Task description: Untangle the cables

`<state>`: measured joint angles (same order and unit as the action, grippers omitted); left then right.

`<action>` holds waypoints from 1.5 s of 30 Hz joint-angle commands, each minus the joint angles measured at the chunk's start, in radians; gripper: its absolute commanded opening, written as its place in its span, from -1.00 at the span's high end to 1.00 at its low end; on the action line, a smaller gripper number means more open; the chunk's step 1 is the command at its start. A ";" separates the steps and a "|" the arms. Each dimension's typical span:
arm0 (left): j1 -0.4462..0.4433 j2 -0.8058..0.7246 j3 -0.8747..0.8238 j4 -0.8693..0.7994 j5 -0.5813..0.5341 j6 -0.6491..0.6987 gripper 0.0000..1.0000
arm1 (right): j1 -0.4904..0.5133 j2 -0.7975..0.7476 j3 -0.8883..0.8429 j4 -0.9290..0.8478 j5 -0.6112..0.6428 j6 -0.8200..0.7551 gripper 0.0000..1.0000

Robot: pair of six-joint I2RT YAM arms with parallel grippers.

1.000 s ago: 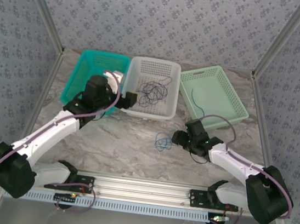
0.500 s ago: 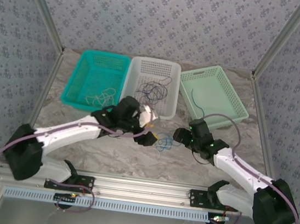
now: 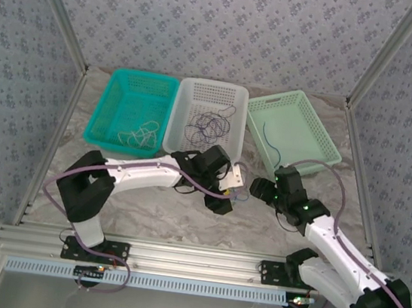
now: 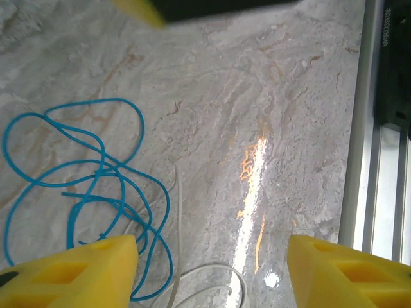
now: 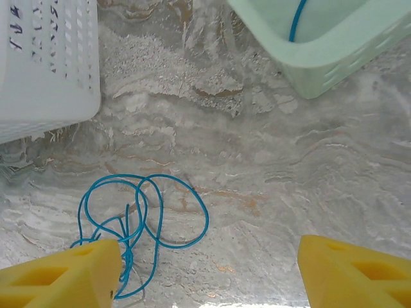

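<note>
Three perforated baskets stand in a row across the upper middle of the overhead view, on a grey-veined marble table top (image 3: pixel 146 207): a teal plastic basket (image 3: pixel 113 108) at the left, a white plastic basket (image 3: pixel 199 92) in the centre and a pale green plastic basket (image 3: pixel 312 126) at the right. Thin whitish-cream cables (image 3: pixel 142 134) lie looped in the teal one. Thin dark purple-black cables (image 3: pixel 209 128) are tangled in the white one, and a single thin blue cable (image 3: pixel 271 138) lies in the green one.

In the left wrist view the left gripper (image 4: pixel 212 269) stands wide open. Its yellow fingertips (image 4: pixel 70 269) sit at the lower left and lower right corners, with nothing clamped between them. A looped blue cable tangle (image 4: pixel 83 186) lies flat on the marble in the left half of the frame, its lowest loop running just beside the lower-left fingertip. A thin whitish cable (image 4: pixel 178 212) runs up from the bottom centre alongside those loops. An aluminium rail (image 4: pixel 369 128) runs down the right edge.

In the right wrist view the right gripper (image 5: pixel 209 276) is likewise spread wide and holds nothing. The blue tangle lies on the marble in the lower left of that frame, below the corner of the white basket. It reaches the lower-left fingertip, but I cannot tell whether it touches it. The green basket with its blue cable fills the upper right corner
</note>
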<state>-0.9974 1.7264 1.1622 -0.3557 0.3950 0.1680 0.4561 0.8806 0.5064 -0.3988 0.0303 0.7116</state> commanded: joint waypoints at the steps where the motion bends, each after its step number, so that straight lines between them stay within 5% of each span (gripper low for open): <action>1: -0.009 0.030 0.034 -0.065 -0.018 0.039 -0.23 | -0.027 -0.035 -0.023 -0.064 0.010 -0.021 -0.52; 8: -0.016 0.109 0.075 -0.102 -0.067 0.045 0.00 | -0.080 -0.064 -0.038 -0.081 -0.028 -0.017 -0.56; 16: -0.017 0.072 0.087 -0.089 -0.077 0.039 1.00 | -0.090 -0.070 -0.045 -0.089 -0.029 -0.009 -0.57; 25: -0.004 -0.132 0.029 0.048 -0.101 -0.044 1.00 | -0.068 -0.148 -0.113 0.069 -0.121 -0.004 -0.70; 36: 0.028 -0.181 0.028 0.108 -0.065 -0.168 1.00 | 0.032 -0.374 -0.212 0.223 -0.168 -0.049 -0.94; 45: 0.028 -0.218 0.018 0.202 -0.093 -0.230 1.00 | 0.091 -0.336 -0.254 0.374 -0.157 0.012 -0.96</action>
<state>-0.9684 1.5497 1.1881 -0.2184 0.3012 -0.0242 0.5285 0.5343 0.2695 -0.1009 -0.1356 0.6994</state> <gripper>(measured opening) 0.062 0.980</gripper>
